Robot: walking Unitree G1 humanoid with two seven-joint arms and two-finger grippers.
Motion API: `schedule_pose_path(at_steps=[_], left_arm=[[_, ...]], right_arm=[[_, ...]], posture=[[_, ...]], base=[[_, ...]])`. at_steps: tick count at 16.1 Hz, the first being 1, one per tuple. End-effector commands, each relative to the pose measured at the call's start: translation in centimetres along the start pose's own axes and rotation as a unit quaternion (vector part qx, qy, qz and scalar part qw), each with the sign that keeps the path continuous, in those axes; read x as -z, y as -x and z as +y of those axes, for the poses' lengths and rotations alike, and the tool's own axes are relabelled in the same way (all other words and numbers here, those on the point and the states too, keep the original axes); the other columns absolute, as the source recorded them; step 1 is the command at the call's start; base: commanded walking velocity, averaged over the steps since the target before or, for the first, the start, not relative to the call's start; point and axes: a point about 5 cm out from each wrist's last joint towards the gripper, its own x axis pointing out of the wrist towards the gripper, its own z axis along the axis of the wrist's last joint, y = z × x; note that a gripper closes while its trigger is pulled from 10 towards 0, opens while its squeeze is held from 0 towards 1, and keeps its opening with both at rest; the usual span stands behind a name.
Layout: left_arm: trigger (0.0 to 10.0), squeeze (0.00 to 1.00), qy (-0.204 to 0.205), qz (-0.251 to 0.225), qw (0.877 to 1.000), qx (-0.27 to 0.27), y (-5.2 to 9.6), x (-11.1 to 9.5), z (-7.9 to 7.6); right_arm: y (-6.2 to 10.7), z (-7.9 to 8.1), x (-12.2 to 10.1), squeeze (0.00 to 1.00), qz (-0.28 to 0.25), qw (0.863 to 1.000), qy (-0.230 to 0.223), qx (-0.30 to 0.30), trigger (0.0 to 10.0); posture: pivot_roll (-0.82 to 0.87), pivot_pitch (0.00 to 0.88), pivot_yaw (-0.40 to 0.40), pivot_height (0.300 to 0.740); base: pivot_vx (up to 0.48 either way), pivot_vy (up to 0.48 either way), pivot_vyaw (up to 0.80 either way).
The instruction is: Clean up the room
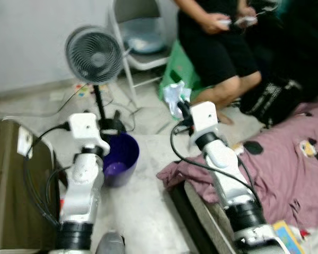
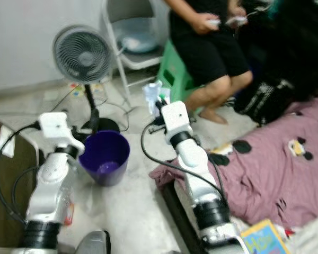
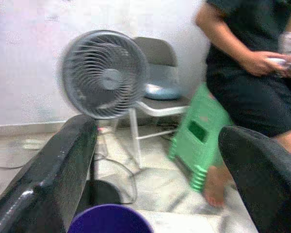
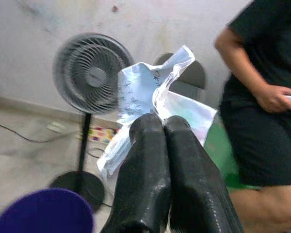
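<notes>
— Paper, crumpled, pinched in the right gripper (image 4: 164, 127). See it? The crumpled paper (image 4: 155, 92) sticks up past the tips, with the two black fingers (image 4: 145, 160) clenched tight on its lower edge.

— I see it. And the bin?

— The purple bin (image 2: 105, 156) stands on the floor between the two arms, lower than the paper and off to the robot's left of it. I'd say the right arm has to swing the paper leftward and down over the open mouth before it lets go.

— The left arm looks closer to the bin.

— It is. The left gripper (image 3: 155, 174) hangs well above the rim and short of it, its fingers (image 3: 53, 174) spread wide with nothing between them. But it holds nothing, so the drop belongs to the right one.

— What's around it?

— Pale tiled floor, a bit of litter by the wall. A standing fan (image 1: 94, 54) just behind the bin, its cable (image 1: 122, 108) trailing across the tiles. A folding chair (image 1: 138, 37) and a green stool (image 1: 179, 69) beyond, a person (image 1: 217, 42) sitting there with something in both hands. On the robot's right, a bed with a pink blanket (image 1: 286, 164) spilling over its edge.
</notes>
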Motion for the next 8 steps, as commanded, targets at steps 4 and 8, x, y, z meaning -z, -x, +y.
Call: schedule_pose_path(at_steps=[4,8], left_arm=[[10.0,0.00,0.011,-0.004,1.000,0.007,-0.24,-0.32,-0.63],[10.0,0.00,0.016,-0.004,1.000,0.016,-0.30,-0.37,-0.75]], right_arm=[[-0.17,-0.24,-0.25,0.00,-0.010,1.000,0.012,-0.006,10.0],[-0.28,-0.25,-0.19,0.00,-0.012,1.000,0.004,0.000,10.0]], posture=[[0.03,0.005,-0.085,0.740],[0.04,0.003,-0.083,0.740]], base=[[0.000,0.000,0.80],[0.000,0.000,0.33]])
